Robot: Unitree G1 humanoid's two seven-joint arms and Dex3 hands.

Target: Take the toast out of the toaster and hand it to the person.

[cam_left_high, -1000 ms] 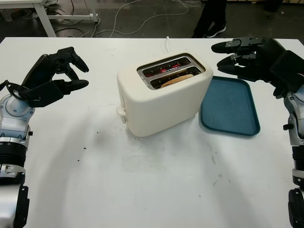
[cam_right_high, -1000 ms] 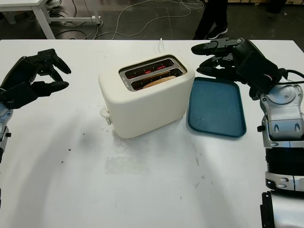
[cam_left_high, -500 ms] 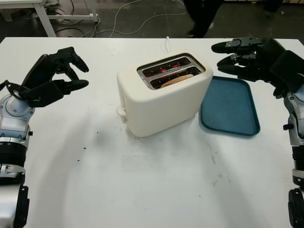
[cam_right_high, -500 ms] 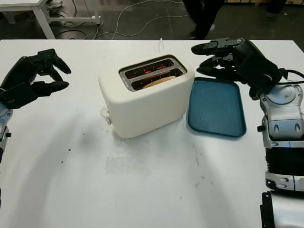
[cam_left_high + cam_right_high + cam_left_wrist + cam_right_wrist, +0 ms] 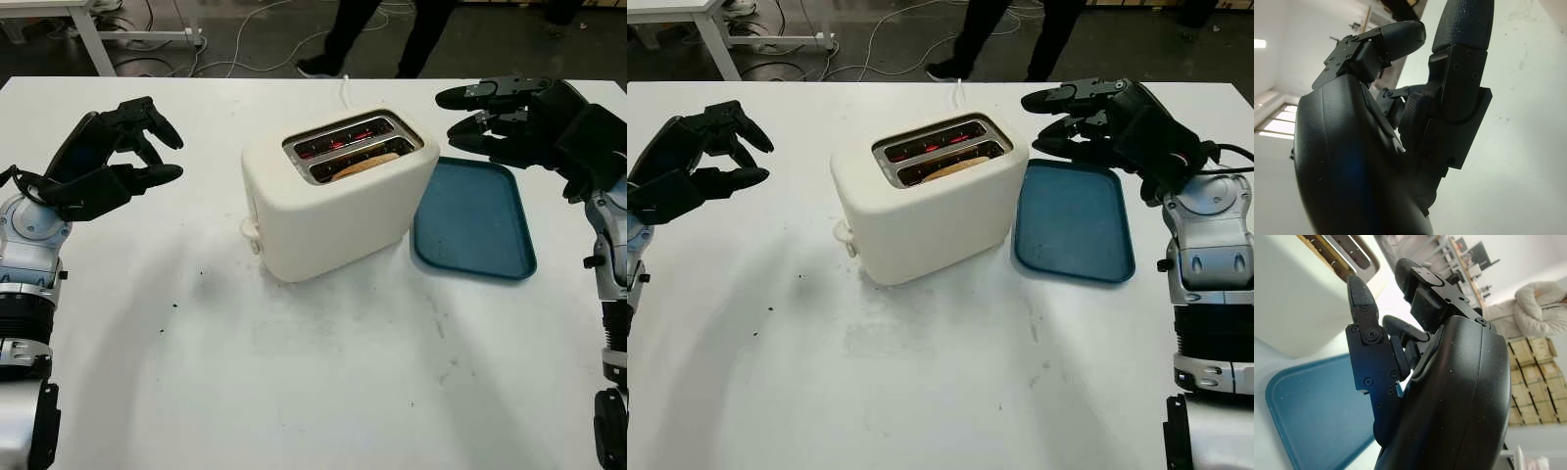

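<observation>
The right hand hangs above the table's far right part, over the far edge of the blue tray, holding nothing, open. It is near the toaster's right end but apart from it. In the right wrist view the same hand's black fingers reach toward the toaster's slotted top, with the tray beneath them.

The left hand hovers over the left part of the table, well apart from the toaster, also holding nothing.

Between the two hands stands one cream two-slot toaster, set at a slant on the white table. One slice of toast sits low in the nearer of the two slots, only its tan top edge showing; the farther slot glows red inside. A small lever knob juts from the toaster's left end. One white cord runs from behind the toaster toward the table's far edge.

The single tray lies flat just beside the toaster's right end, its left edge touching or almost touching the toaster's base.

The near half of the table is bare white surface with a few dark crumbs, and there is free room on the toaster's left side and in front of it.

Beyond the far edge, a person's two legs in dark trousers stand on the floor, among loose cables.
</observation>
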